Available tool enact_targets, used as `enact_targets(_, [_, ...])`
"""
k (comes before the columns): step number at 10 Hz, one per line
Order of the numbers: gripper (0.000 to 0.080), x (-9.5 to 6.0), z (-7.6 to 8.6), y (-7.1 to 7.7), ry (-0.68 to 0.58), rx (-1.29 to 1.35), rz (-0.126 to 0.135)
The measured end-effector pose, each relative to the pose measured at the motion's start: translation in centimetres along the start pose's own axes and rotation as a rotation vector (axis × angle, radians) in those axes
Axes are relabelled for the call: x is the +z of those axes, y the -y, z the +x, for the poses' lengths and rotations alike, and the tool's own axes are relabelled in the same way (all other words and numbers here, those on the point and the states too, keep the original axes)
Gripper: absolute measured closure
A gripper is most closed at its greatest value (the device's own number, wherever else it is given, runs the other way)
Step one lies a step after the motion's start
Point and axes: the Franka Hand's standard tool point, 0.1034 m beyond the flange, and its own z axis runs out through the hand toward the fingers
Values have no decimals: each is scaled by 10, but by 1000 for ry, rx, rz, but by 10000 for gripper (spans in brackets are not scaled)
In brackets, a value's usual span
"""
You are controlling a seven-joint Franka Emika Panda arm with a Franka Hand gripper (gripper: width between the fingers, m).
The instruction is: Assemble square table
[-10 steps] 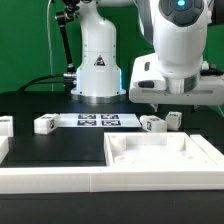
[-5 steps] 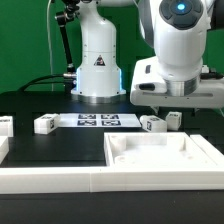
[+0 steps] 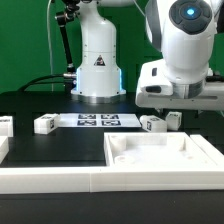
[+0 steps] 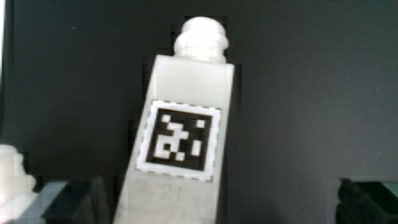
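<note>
Rightward in the exterior view went the big white arm. Its gripper stood wide open and held nothing, and its dark fingertips were blurry and cut off. Between them a smooth, blocky white leg with a round peg and a checkered tag lay on the black table, while the rimmed square tabletop lay in front, partly cut off.
</note>
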Motion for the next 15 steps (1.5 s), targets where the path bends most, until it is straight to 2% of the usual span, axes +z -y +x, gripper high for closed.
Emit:
enact_targets(6, [151, 17, -2, -8, 6, 11, -7])
enact_targets(9, [162, 19, -2, -9, 9, 13, -8])
enact_targets(11, [516, 16, 0, -8, 5, 13, -6])
enact_targets(15, [511, 14, 2, -8, 0, 14, -2])
